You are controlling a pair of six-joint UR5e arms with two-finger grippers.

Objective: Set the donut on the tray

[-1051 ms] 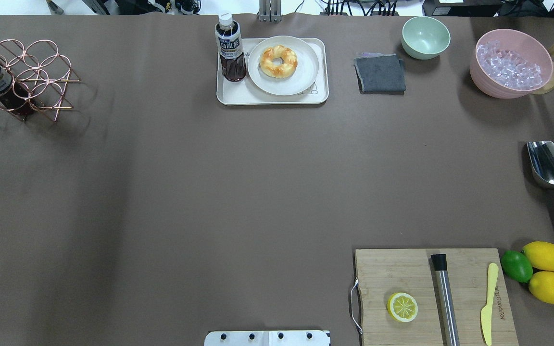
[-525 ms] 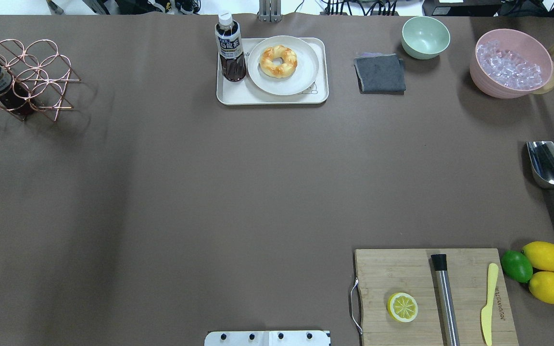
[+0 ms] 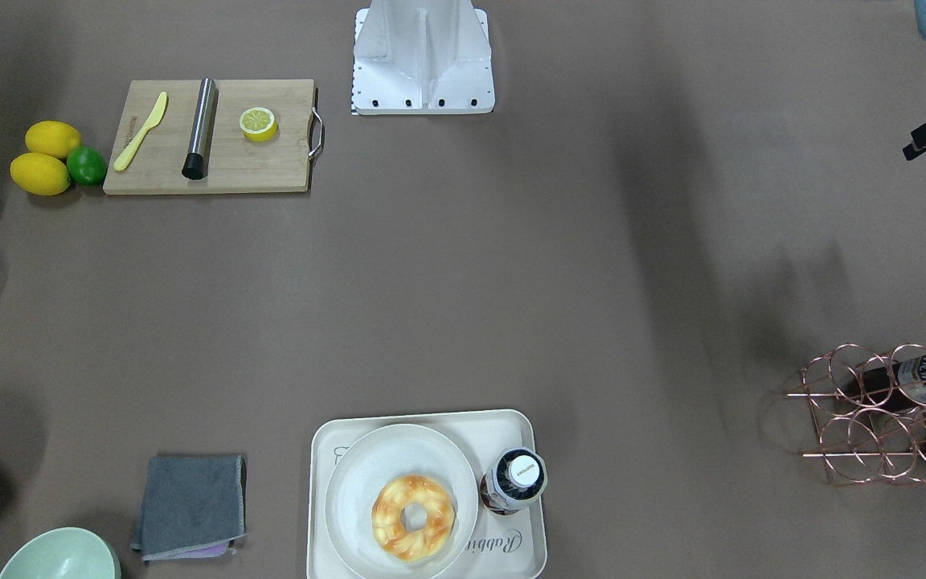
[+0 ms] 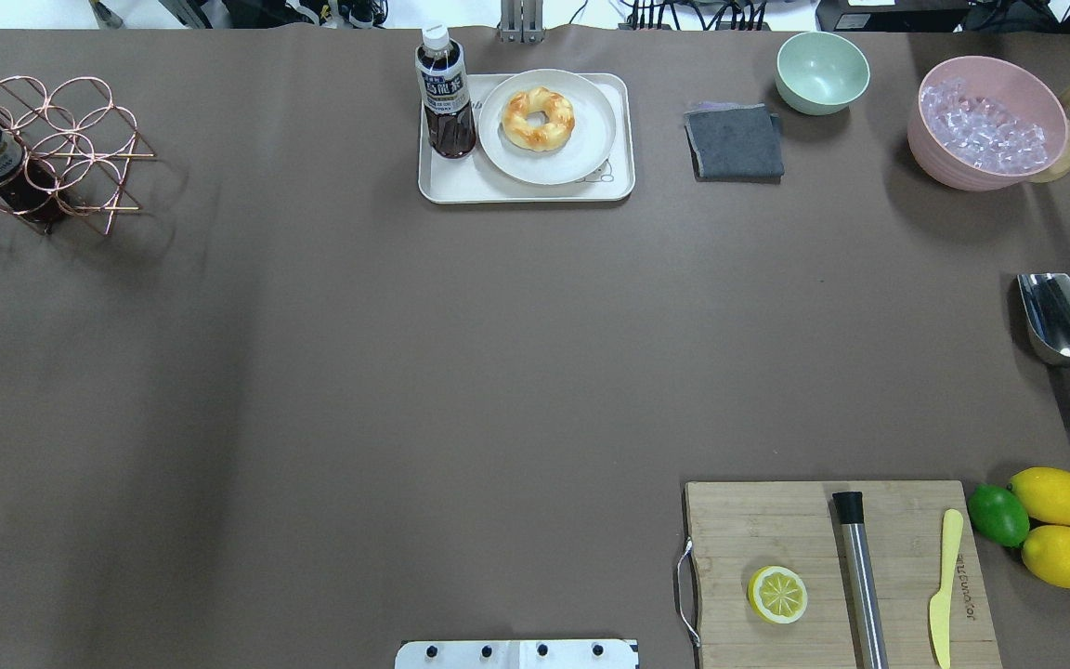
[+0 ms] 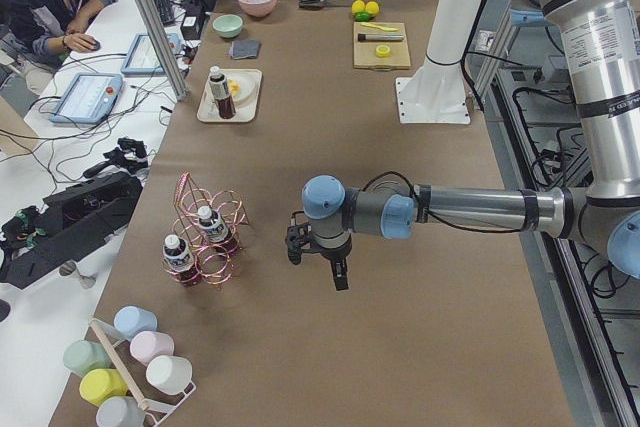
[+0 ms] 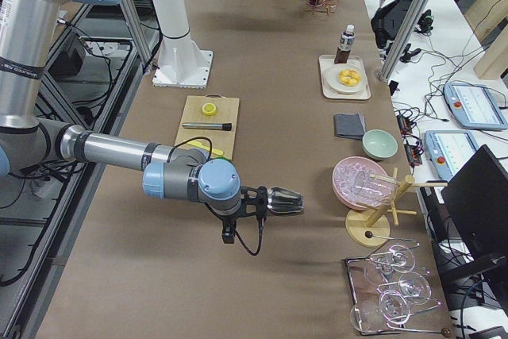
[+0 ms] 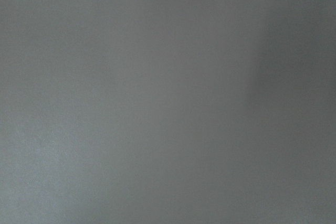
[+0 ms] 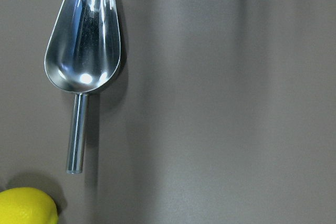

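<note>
Left gripper point(image 5: 338, 272) and right gripper point(image 6: 228, 234) hang at opposite ends of the table point(image 4: 405, 372), each pointing straight down and hanging free above the brown cloth. Only the side cameras show them, and the jaws of both stand wide open and carry nothing. The donut point(image 4: 538, 118) lies well apart from both grippers, roughly midway between them along the table's length and at the edge farthest from the robot's base. It rests flat on a round white plate point(image 4: 581, 153), and the plate sits on the tray point(image 4: 461, 181). A dark bottle point(image 4: 445, 93) stands upright on the same tray, just beside the plate, on the side toward the left gripper. Beneath the left gripper the wrist camera shows only bare cloth. A copper wire rack point(image 5: 205, 237) stands near this gripper, on the side away from the robot. Beneath the right gripper the wrist camera shows a steel scoop point(image 8: 84, 61) lying on the cloth with its bowl open upward. The edge of a lemon point(image 8: 26, 205) shows near the end of the scoop's handle, and the gripper hovers above both without contact.
</note>
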